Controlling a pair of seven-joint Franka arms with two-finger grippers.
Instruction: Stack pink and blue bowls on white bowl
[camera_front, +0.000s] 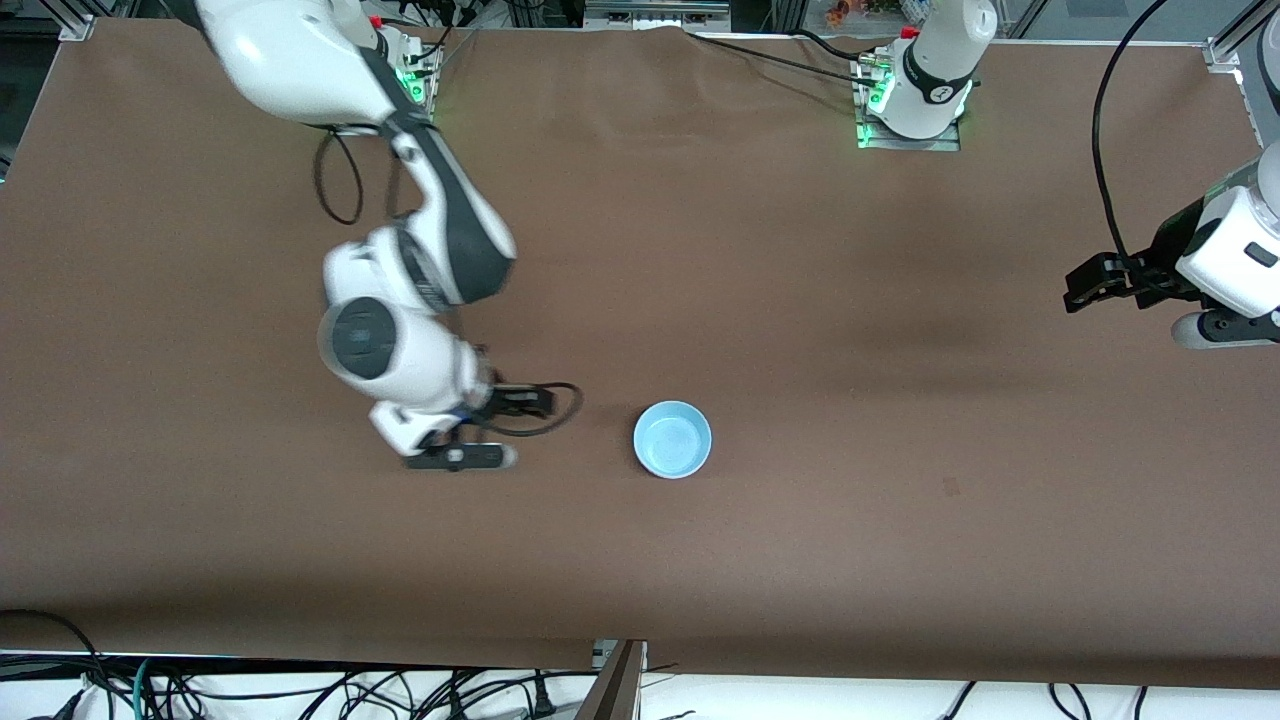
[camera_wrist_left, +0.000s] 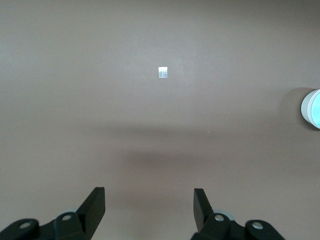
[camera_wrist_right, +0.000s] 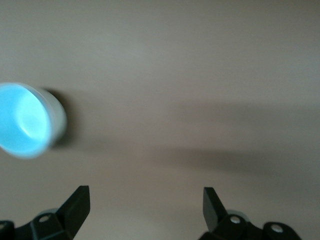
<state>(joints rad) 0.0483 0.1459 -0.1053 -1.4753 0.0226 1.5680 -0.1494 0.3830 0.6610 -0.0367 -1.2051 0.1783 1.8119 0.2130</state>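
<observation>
Even overhead light, soft shadows on table (camera_front: 800, 300); right wrist view motion-blurred.

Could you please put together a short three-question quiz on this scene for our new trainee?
1. True or false: the blue bowl is held by the right gripper.
2. Which gripper is over the table near the left arm's end? A. left gripper B. right gripper
3. Fill in: both grippers' jaws are ____.

Key:
1. False; the bowl rests in the white bowl, apart from the open right gripper beside it.
2. A
3. open
</observation>
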